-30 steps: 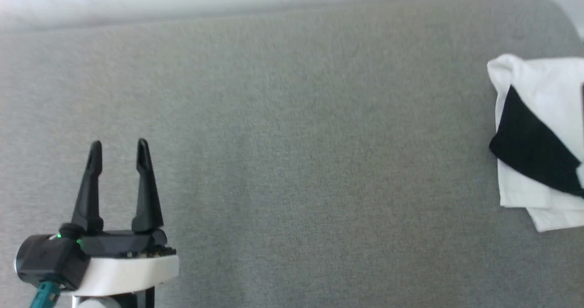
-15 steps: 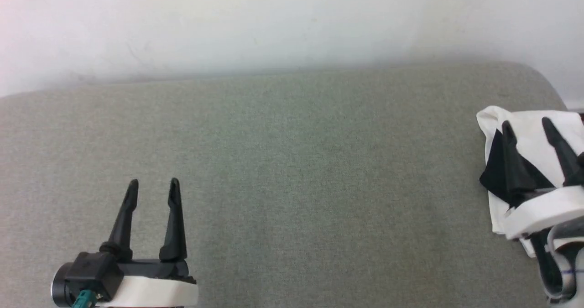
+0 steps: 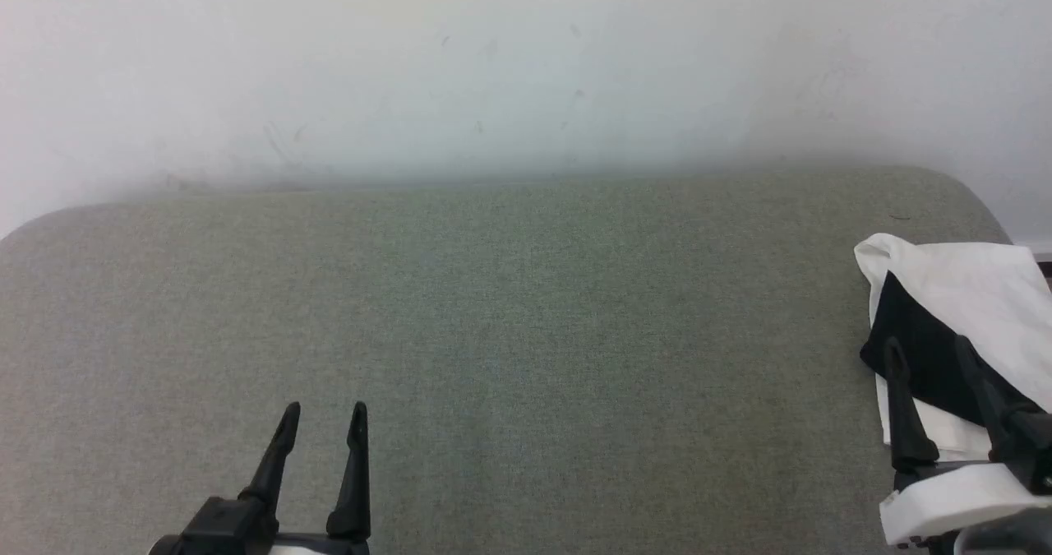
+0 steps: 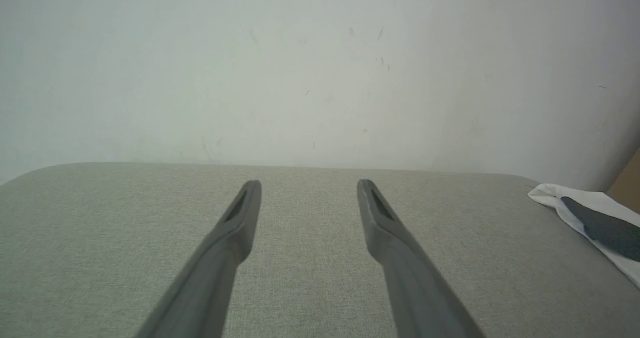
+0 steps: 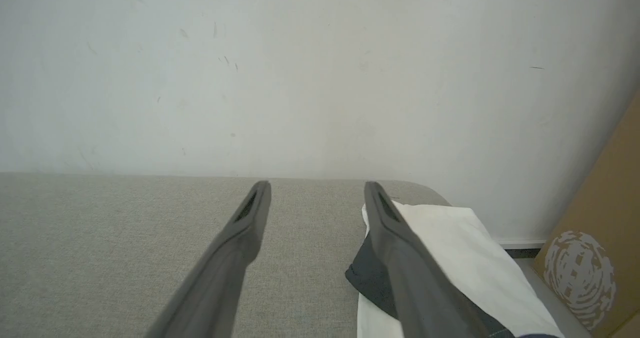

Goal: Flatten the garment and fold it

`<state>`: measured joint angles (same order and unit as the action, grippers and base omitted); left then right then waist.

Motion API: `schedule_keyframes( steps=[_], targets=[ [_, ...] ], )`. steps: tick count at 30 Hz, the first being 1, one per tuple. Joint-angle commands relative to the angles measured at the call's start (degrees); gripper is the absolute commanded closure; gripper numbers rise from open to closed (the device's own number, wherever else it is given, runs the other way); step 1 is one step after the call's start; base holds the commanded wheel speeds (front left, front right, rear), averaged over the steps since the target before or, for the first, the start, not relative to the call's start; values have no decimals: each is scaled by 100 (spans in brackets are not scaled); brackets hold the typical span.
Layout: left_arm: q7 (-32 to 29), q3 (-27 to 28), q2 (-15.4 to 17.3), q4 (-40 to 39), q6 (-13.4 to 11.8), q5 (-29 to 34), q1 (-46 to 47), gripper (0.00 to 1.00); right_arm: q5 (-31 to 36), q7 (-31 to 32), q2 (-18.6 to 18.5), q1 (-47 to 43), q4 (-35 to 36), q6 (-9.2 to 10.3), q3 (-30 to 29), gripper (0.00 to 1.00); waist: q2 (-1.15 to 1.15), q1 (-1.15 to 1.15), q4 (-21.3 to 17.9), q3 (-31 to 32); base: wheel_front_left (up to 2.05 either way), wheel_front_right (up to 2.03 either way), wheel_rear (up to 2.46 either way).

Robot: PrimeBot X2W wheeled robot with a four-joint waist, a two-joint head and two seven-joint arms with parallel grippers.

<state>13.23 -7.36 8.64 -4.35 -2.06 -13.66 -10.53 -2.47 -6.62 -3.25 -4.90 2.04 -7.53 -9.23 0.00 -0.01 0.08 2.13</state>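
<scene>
A pale, lightly scuffed wall (image 3: 493,62) runs behind the one table (image 3: 526,333), whose top is covered in grey-green woven fabric with rounded far corners. One sheet of brown cardboard (image 5: 595,228), printed with a pale round mark, leans by the wall past the table's right end. One garment (image 3: 970,292) lies in a folded bundle at the table's far right corner: white cloth with a black sleeve slanting across it. There are two end effectors, each with two long dark fingers. The left end effector (image 3: 325,409) sits at the near left over bare fabric, well apart from the garment, its fingers spread wide and holding nothing. The right end effector (image 3: 925,343) is at the garment's near edge, also spread wide and holding nothing, its fingertips over the black sleeve; they do not touch the cloth.
</scene>
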Motion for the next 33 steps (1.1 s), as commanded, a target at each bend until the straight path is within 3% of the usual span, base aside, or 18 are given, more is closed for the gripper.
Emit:
schedule_keyframes(
  steps=[1, 21, 22, 33],
  targets=[
    [47, -3, -17, 44, -12, 6, -66, 0, 16, -90, 27, -50, -45, 4, -49, 0, 0, 1, 0, 3, 0, 0, 0],
    [147, -92, -15, 263, 32, 11, -95, 0, -346, -446, 36, -98, -497, 4, 68, 0, 0, 1, -50, 34, 0, 0, 0],
    [100, -84, -4, 239, 2, 13, -52, 100, -325, -409, 17, -104, -493, 0, 61, 100, 0, 1, -49, 33, 0, 0, 0],
    [25, -48, -28, 245, 10, 75, -2, 100, -297, -352, 13, -77, -480, 0, 93, 100, 0, 1, -50, 24, 0, 0, 0]
  ],
)
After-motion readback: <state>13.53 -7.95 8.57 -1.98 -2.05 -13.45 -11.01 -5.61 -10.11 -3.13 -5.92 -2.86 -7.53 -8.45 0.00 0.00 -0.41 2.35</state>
